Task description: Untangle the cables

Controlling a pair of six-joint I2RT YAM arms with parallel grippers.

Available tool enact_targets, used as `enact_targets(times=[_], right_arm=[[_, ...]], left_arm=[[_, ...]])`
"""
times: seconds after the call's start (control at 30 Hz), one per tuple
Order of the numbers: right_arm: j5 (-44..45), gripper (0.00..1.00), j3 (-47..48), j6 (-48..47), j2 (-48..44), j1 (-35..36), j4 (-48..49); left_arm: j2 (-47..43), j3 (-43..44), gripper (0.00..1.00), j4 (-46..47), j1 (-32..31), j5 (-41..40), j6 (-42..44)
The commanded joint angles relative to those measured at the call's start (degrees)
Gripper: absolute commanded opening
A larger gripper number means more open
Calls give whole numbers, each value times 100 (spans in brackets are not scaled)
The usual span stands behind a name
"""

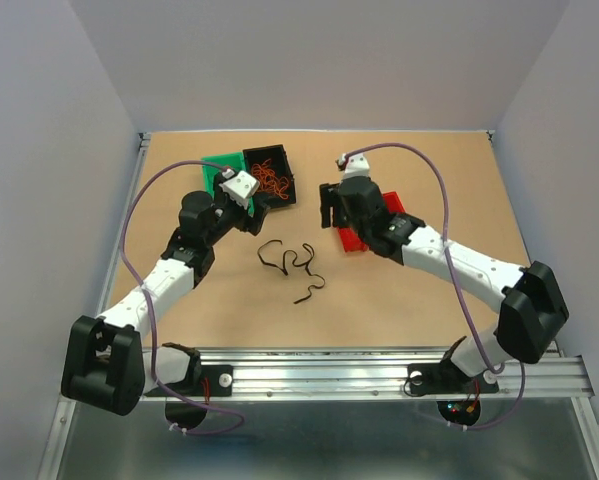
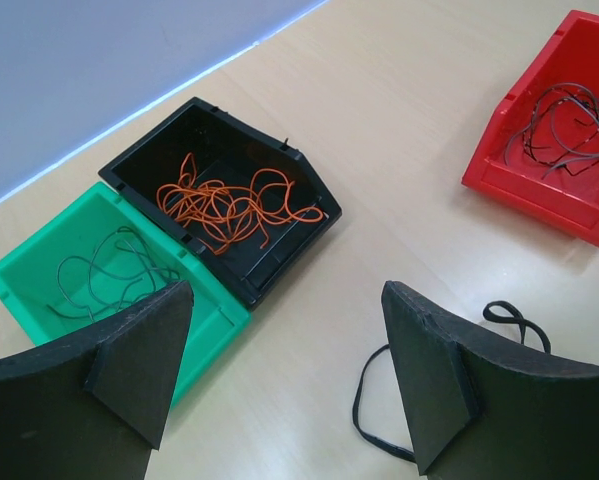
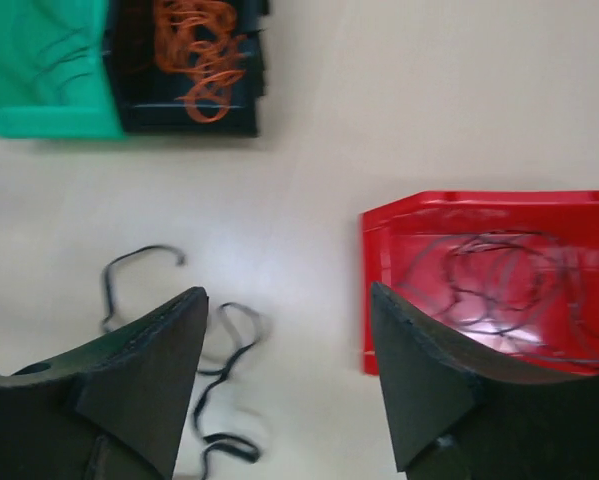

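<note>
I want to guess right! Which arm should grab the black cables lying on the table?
Probably right. The right end effector, open, hangs almost over the black cables; the left end effector sits by the green bin and black bin.

- Left arm (image 1: 154, 285): white shells, black joint housings.
- Right arm (image 1: 459, 265): same colours.
- Purple cable (image 1: 126, 230): loops beside each arm.
- Left gripper (image 2: 287, 290): matte black wedge-shaped fingers (image 2: 139, 360).
</note>
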Motion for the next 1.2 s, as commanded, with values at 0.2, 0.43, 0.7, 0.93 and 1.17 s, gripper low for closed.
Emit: enact_targets(times=[0.2,0.43,0.7,0.93,1.17], right_arm=[[-1190,67,913,-1255,726,-1188,-1156],[-1289,63,1380,-1589,1464,-1268,-1701],[-762,58,1521,-1545,2054,-1268,-1965],[-516,48,1406,-1431,2116,-1400,-2079],[-568,10,1556,-1387,2318,-1444,-2097]], left_arm=[[90,342,88,117,-46,183,106],[72,351,88,90,-46,191,98],[81,351,88,81,-46,183,115],[46,342,88,73,-54,174,115],[37,342,88,73,-54,183,115]])
